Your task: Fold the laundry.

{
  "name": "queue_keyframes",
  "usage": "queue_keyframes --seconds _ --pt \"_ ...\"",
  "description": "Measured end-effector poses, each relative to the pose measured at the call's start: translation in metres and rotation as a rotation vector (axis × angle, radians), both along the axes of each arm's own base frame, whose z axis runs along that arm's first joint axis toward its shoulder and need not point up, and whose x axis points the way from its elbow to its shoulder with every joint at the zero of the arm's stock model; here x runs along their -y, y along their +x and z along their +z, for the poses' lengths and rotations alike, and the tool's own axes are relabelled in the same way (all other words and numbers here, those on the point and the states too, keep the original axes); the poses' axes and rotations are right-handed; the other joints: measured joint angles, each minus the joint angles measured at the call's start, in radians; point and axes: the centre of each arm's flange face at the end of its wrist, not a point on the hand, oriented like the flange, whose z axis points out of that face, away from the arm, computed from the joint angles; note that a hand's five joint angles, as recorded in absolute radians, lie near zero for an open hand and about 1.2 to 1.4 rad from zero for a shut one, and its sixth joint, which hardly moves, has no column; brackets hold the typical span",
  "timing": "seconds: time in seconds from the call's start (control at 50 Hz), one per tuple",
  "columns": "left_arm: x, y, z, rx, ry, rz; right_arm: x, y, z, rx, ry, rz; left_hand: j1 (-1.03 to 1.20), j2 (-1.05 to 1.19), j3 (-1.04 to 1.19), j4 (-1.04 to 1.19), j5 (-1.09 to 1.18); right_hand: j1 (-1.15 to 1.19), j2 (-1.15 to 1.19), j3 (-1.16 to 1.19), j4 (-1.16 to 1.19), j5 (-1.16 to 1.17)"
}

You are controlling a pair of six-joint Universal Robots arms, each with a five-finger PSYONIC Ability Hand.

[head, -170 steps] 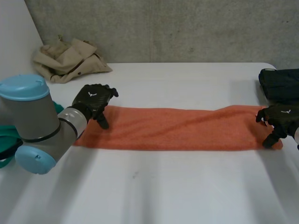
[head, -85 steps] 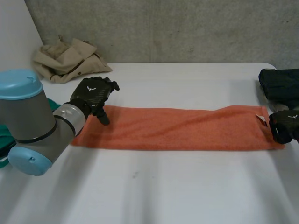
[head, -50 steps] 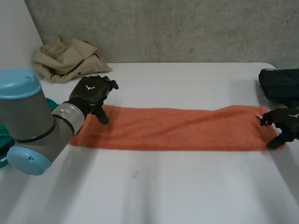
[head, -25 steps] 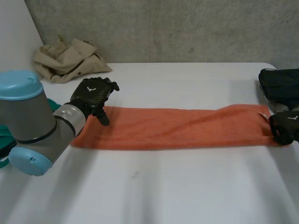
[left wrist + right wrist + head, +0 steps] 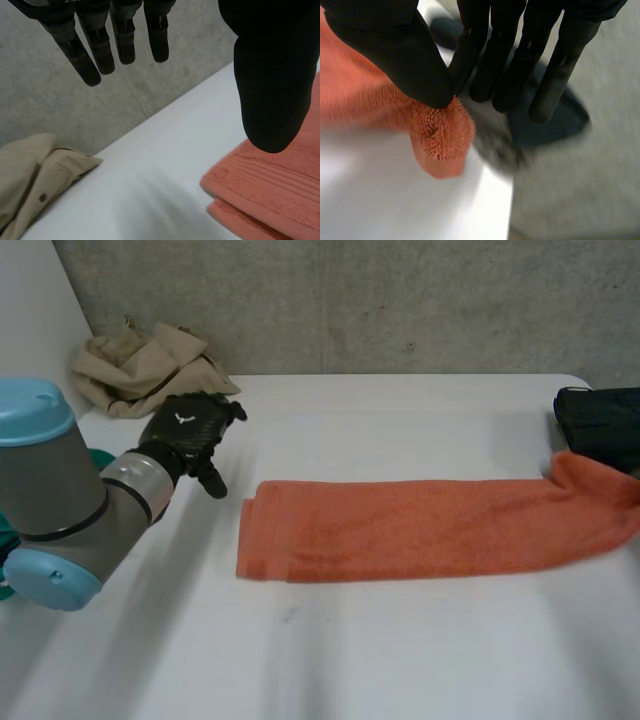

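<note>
1 orange towel [image 5: 420, 525] | left hand [image 5: 190, 430] spread, empty | right hand [image 5: 385, 45] pinches its corner

- We see soft, even light from overhead on the white table [image 5: 400, 660], which is bright but has no hard glare.
- We find only a thin, faint shadow along the near edge of the orange towel [image 5: 420, 530].
- The concrete wall [image 5: 400, 300] is lit evenly and is dimmer than the table.
- In the left wrist view, the left hand [image 5: 270, 75] is a dark shape against pale surroundings.
</note>
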Motion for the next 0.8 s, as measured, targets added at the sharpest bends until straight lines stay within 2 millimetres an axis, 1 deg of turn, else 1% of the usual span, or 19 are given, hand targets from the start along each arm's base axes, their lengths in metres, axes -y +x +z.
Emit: queue_keyframes --seconds 0.02,0.04,0.1,0.14,0.16,0.18,0.2,0.22,0.24,0.26,0.3,0.4,0.46,0.5,0.54,0.58,0.64,0.68,0.8 --pt "0.0 0.0 0.0 0.0 0.0 0.0 0.0 0.0 0.0 0.0 0.0 0.0 0.0 0.0 0.0 0.0 0.0 0.0 0.0 0.0 0.0 0.0" --pt "0.001 0.002 0.005 -0.007 -0.011 0.006 -0.004 0.031 0.012 -0.017 -0.037 0.075 -0.029 -0.005 -0.008 -0.005 -0.003 0.0 0.0 0.0 0.0 0.001" --pt "0.002 0.006 0.013 -0.02 -0.027 0.018 -0.016 0.078 0.027 -0.034 -0.096 0.201 -0.033 -0.005 -0.008 -0.005 -0.003 0.0 0.0 0.0 0.0 0.005" --pt "0.003 0.009 0.02 -0.032 -0.04 0.028 -0.035 0.127 0.038 -0.039 -0.15 0.342 -0.033 -0.005 -0.008 -0.005 -0.004 0.0 0.0 0.0 0.0 0.016" --pt "0.003 0.01 0.021 -0.036 -0.043 0.031 -0.042 0.143 0.041 -0.039 -0.166 0.392 -0.034 -0.005 -0.008 -0.005 -0.003 0.0 0.0 0.0 0.0 0.016" --pt "0.003 0.011 0.023 -0.039 -0.045 0.034 -0.045 0.149 0.041 -0.039 -0.172 0.411 -0.033 -0.005 -0.008 -0.005 -0.004 0.0 0.0 0.0 0.0 0.016" --pt "0.004 0.014 0.026 -0.045 -0.052 0.04 -0.066 0.187 0.042 -0.033 -0.202 0.538 -0.033 -0.005 -0.008 -0.004 -0.003 0.0 0.0 0.0 0.0 0.016" --pt "0.004 0.014 0.027 -0.047 -0.053 0.042 -0.071 0.195 0.042 -0.032 -0.207 0.563 -0.033 -0.005 -0.008 -0.004 -0.003 0.0 0.0 0.0 0.0 0.016" --pt "0.004 0.016 0.029 -0.051 -0.056 0.048 -0.09 0.223 0.038 -0.027 -0.223 0.666 -0.033 -0.005 -0.008 -0.004 -0.004 0.0 0.0 0.0 0.0 0.016" --pt "0.004 0.017 0.03 -0.052 -0.057 0.049 -0.096 0.231 0.037 -0.025 -0.227 0.696 -0.033 -0.005 -0.008 -0.004 -0.004 0.0 0.0 0.0 0.0 0.016" --pt "0.004 0.019 0.03 -0.054 -0.056 0.054 -0.124 0.266 0.025 -0.027 -0.235 0.836 -0.033 -0.005 -0.008 -0.004 -0.003 0.0 0.0 0.0 0.0 0.016" --pt "0.002 0.02 0.024 -0.047 -0.039 0.056 -0.181 0.321 -0.012 -0.091 -0.239 1.075 -0.033 -0.005 -0.008 -0.004 -0.004 0.0 0.0 0.0 0.0 0.016" --pt "0.0 0.02 0.019 -0.04 -0.026 0.053 -0.201 0.337 -0.027 -0.144 -0.252 1.14 -0.033 -0.005 -0.008 -0.004 -0.004 -0.011 -0.032 -0.03 -0.032 -0.013" --pt "0.0 0.019 0.017 -0.037 -0.019 0.05 -0.206 0.341 -0.031 -0.167 -0.258 1.144 -0.033 -0.005 -0.008 -0.004 -0.004 -0.058 -0.102 -0.109 -0.114 -0.09" --pt "-0.001 0.019 0.014 -0.034 -0.012 0.047 -0.206 0.343 -0.033 -0.185 -0.26 1.121 -0.033 -0.005 -0.008 -0.004 -0.004 -0.117 -0.164 -0.172 -0.178 -0.151" --pt "-0.001 0.017 0.012 -0.031 -0.007 0.043 -0.201 0.34 -0.031 -0.182 -0.255 1.076 -0.033 -0.005 -0.008 -0.004 -0.004 -0.313 -0.365 -0.358 -0.362 -0.344" --pt "-0.002 0.015 0.011 -0.029 -0.005 0.037 -0.185 0.328 -0.021 -0.139 -0.232 0.96 -0.033 -0.005 -0.008 -0.004 -0.004 -0.675 -0.725 -0.715 -0.72 -0.714" --pt "-0.003 0.012 0.01 -0.028 -0.005 0.03 -0.167 0.314 -0.011 -0.087 -0.211 0.845 -0.033 -0.005 -0.008 -0.004 -0.004 -0.807 -0.853 -0.862 -0.865 -0.859" --pt "-0.008 0.006 0.009 -0.029 -0.002 0.01 -0.115 0.268 0.009 0.065 -0.164 0.506 -0.033 -0.005 -0.008 -0.004 -0.004 -0.84 -0.894 -0.919 -0.918 -0.921"
